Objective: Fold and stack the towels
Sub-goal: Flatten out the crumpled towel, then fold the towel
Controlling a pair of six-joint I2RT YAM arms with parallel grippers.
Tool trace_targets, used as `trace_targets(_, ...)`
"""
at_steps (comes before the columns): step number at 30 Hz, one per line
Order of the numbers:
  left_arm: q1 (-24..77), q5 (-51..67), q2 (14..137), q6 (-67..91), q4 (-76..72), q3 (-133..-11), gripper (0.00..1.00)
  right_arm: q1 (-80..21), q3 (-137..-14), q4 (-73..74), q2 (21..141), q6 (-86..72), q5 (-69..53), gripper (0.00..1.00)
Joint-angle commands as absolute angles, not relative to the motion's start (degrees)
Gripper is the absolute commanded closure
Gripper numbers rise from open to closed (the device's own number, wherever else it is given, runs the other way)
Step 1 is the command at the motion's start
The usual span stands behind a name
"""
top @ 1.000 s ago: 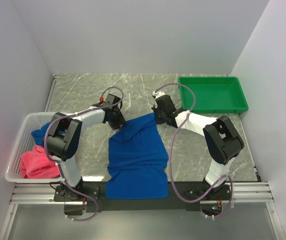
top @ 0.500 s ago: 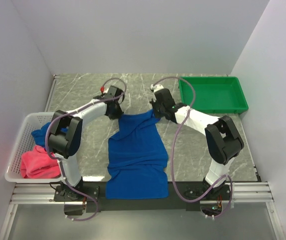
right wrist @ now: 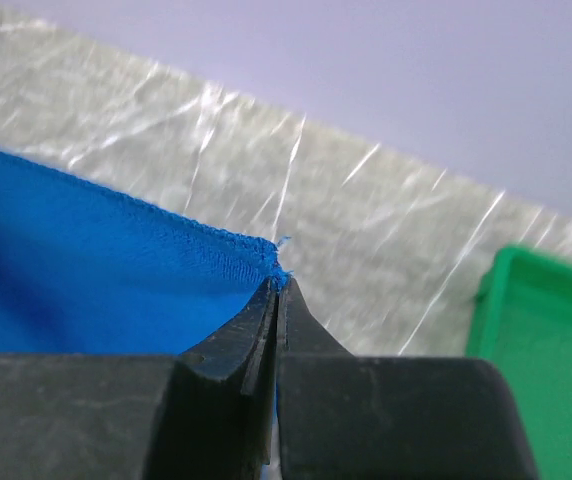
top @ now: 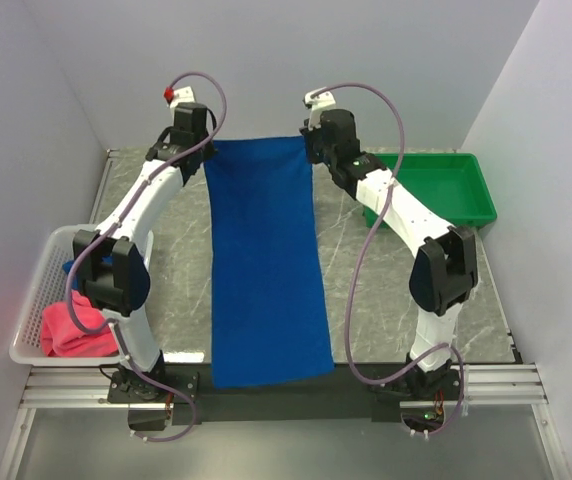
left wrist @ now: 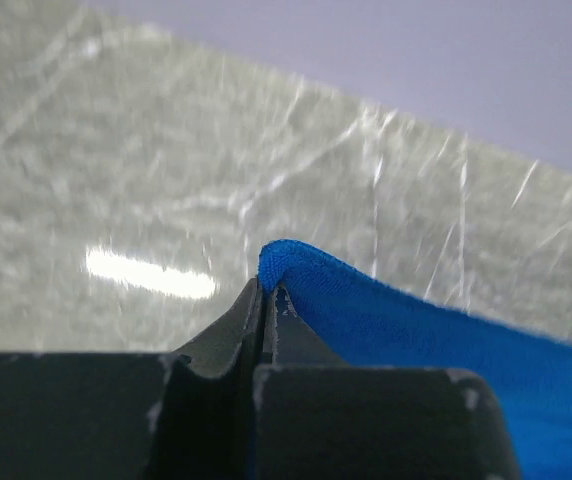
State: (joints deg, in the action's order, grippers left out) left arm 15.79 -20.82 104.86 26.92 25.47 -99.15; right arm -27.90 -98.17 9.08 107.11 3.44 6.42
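A blue towel (top: pixel 264 260) is stretched out long from the far side of the table to its near edge. My left gripper (top: pixel 204 146) is shut on its far left corner (left wrist: pixel 278 262), and my right gripper (top: pixel 310 142) is shut on its far right corner (right wrist: pixel 266 262). Both hold that far edge taut and raised near the back wall. The towel's near end hangs over the front edge of the table. A pink towel (top: pixel 70 325) and another blue one (top: pixel 74 268) lie in the white basket (top: pixel 38 282) at the left.
A green tray (top: pixel 428 188) stands at the back right; its edge shows in the right wrist view (right wrist: pixel 546 330). The marble table top (top: pixel 396 280) shows on both sides of the towel. White walls close in the back and sides.
Both grippers have moved from mid-table to the far side and up, pulling the crumpled towel out flat and long. The grip on both corners has held.
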Motion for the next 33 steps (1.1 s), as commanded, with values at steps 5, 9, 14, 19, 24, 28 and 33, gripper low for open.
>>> trace_targets(5,13.01,-17.24,110.03,18.55,17.67,-109.68,0.99,-24.7,-109.33,5.01,114.51,11.51,6.95,1.0)
trace_targets(9,11.69,-14.25,113.02,17.23,14.33,-114.42,0.99,-23.64,-114.94,2.56,118.03,13.36,7.21,1.0)
trace_targets(14,10.29,-11.17,114.79,14.95,8.01,-113.74,0.99,-22.76,-119.7,0.09,122.42,14.76,7.21,1.0)
trace_targets(19,9.67,-11.95,114.35,11.78,2.2,-110.39,0.99,-22.67,-122.78,-2.55,125.07,16.52,5.28,1.0)
trace_targets(24,9.4,-10.56,111.46,10.2,3.34,-108.2,0.99,-22.76,-119.89,-2.37,123.32,15.39,1.24,1.0)
trace_targets(28,9.4,-4.85,105.39,8.97,0.45,-100.21,0.99,-23.29,-113.31,-2.37,118.23,15.03,0.26,1.0)
trace_targets(33,9.4,-2.64,96.88,8.79,-1.06,-91.15,0.99,-24.43,-102.58,-2.46,111.46,15.12,-1.23,1.0)
